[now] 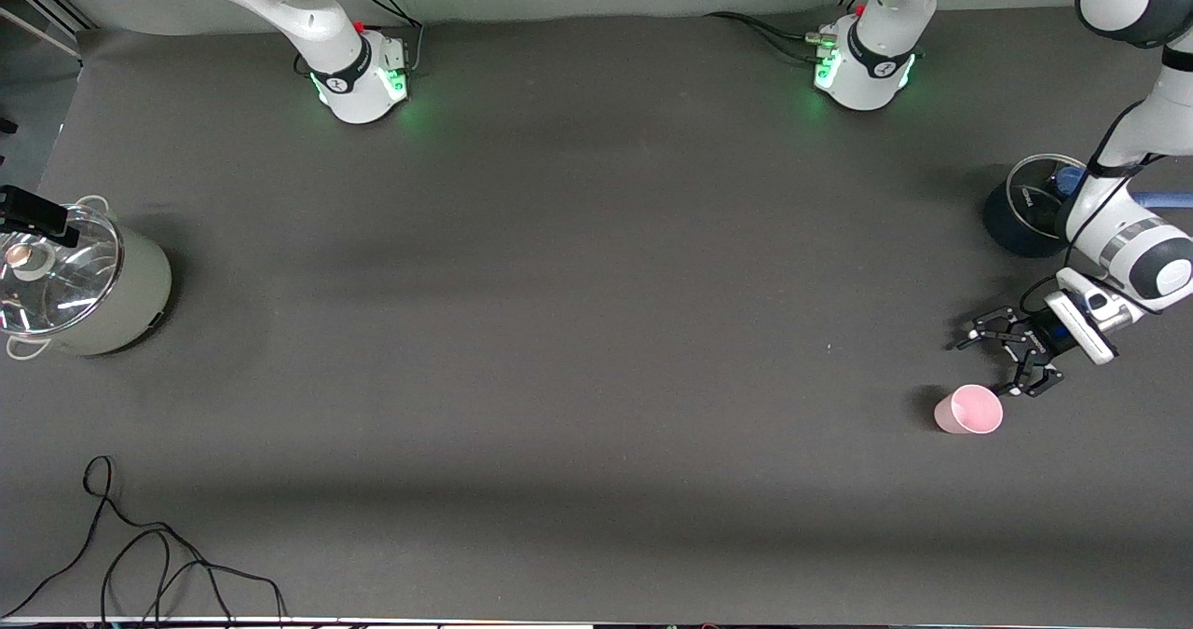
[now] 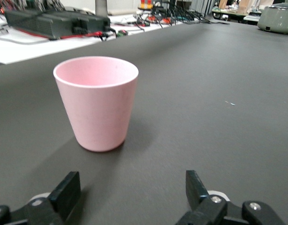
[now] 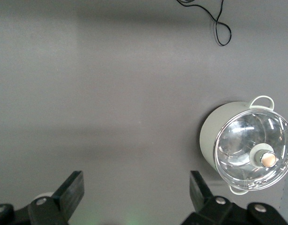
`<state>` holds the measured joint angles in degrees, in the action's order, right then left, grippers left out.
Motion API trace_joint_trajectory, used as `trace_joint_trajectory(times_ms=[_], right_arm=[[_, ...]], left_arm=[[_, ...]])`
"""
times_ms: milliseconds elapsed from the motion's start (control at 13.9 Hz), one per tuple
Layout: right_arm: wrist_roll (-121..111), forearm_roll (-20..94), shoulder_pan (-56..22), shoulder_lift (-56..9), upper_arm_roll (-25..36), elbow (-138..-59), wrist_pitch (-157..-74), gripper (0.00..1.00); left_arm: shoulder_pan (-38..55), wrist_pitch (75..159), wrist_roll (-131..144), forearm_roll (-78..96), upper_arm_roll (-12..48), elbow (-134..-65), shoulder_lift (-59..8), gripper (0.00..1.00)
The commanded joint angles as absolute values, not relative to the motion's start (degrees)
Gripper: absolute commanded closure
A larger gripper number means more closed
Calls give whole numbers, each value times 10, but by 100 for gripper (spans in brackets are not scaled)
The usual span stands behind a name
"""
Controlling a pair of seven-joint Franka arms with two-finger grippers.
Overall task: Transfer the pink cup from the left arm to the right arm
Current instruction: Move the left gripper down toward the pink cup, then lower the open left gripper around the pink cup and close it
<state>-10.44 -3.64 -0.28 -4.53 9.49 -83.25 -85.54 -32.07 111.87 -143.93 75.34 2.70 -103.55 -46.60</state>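
The small pale-pink tapered plastic cup (image 1: 969,410) stands upright on the dark desk (image 1: 578,331), lower right of the frame – just beside the left end effector (image 1: 1007,361), spread open and empty. It is best centred around the cup before closing. The right end effector (image 3: 134,197) waits, open, above the desk.

Pink cup (image 1: 969,410): plain pale pink, no pattern. Table (image 1: 578,331): uniform dark grey, matte. Left gripper (image 1: 999,361): black linkage fingers, on white arm with dark grey joint caps. Right gripper (image 3: 134,197): black fingers, silver rivets. Pot (image 1: 89,284): pale sage-green body, clear glass lid, white handles, tan knob. Second pot (image 1: 1025,210): dark navy, glass lid. Arm bases (image 1: 359,79): white, green lights glowing. Cable (image 1: 140,554): black.
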Motion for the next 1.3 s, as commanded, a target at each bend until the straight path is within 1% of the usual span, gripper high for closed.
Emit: trace_joint_trajectory(times_ms=[0,216,361,649,1226], right_arm=[[-120,-31,-2,-46,98,-828,-853,0],[-120,-31,-2,-46,98,-828,-853,0],[-120,-31,-2,-46,98,-828,-853,0],[-120,-31,-2,-46,98,-828,-853,0],[-120,-31,-2,-46,98,-828,-853,0]], left_arm=[[-341,1103,-1479,781,34,-1021,-484,0],[-351,1078,-1478,794,34,-988,-515,0],[-351,1064,-1479,810,36,-987,-525,0],[-350,1063,-1478,833,57,-988,-527,0],[-343,1070,-1474,839,60,-985,-526,0]])
